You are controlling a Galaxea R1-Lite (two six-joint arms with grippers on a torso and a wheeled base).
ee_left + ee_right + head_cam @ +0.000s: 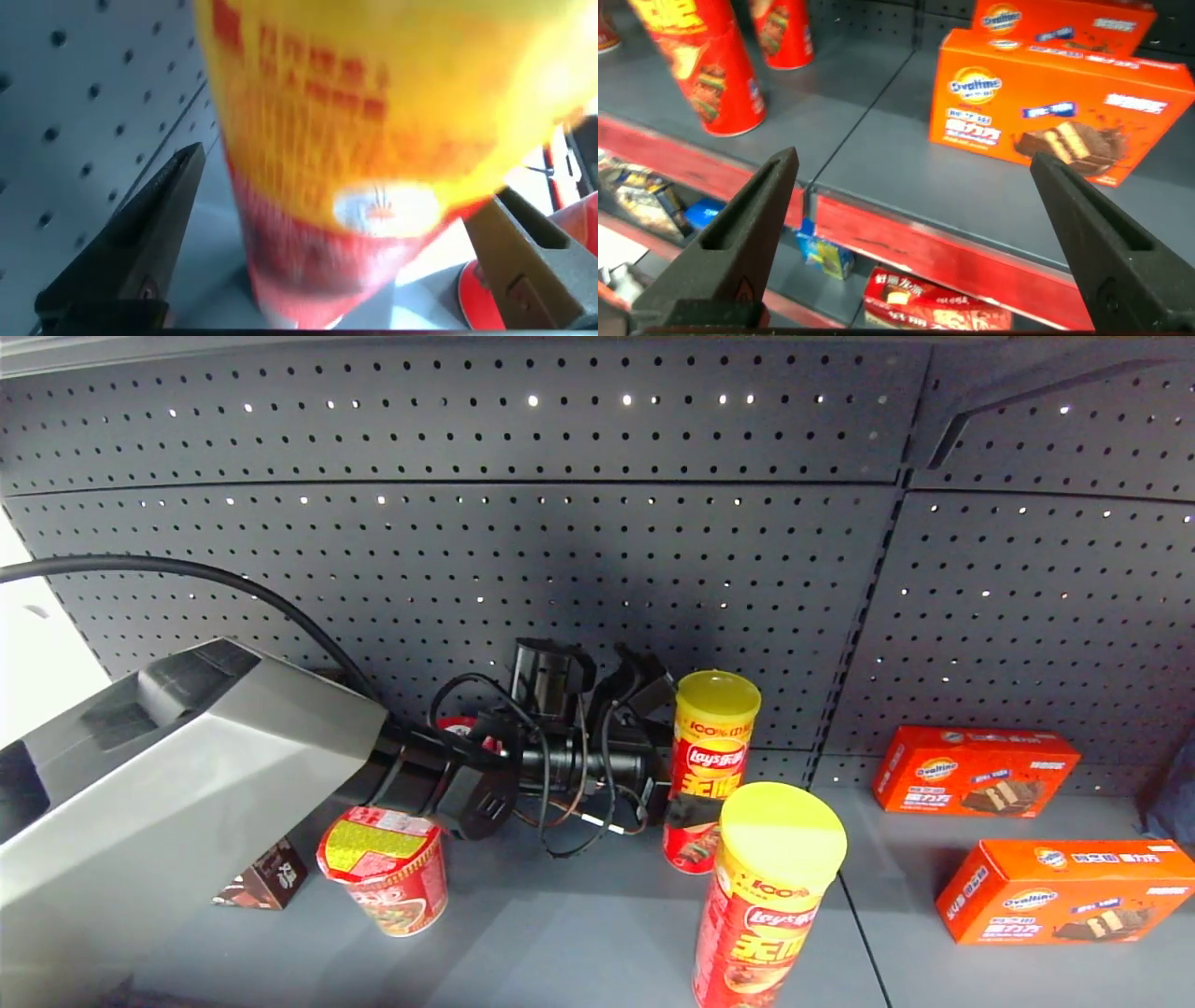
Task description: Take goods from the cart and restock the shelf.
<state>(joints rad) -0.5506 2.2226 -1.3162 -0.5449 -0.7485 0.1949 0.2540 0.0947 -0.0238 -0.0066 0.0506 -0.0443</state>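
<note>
A dark grey pegboard wall (597, 551) backs a grey shelf (579, 933) that carries a few goods. Two chip cans with yellow lids stand upright near the middle. The rear chip can (714, 737) is close to the pegboard, and the front chip can (770, 896) stands just beside it, nearer the shelf edge.

The left arm (187, 765) comes in from the left, low over the shelf. The left gripper (346, 177) sits around the lower part of the rear chip can, one finger on each side, with the can's base on the shelf. In the left wrist view a gap shows between one finger (140, 252) and the can wall, so the grip looks released. The can is blurred there, and I cannot tell whether the other finger touches it.

A cup of noodles (387, 868) stands under the left arm, with a small brown box (271, 877) just beside it. Two orange boxes lie flat on the right side of the shelf, the rear orange box (976, 770) by the wall and the front orange box (1064, 891) near the edge.

The right gripper (913, 163) hangs in front of the shelf edge with its fingers spread wide and nothing between them. Below the red price strip (924, 247), a lower shelf holds a flat red box (934, 303).
</note>
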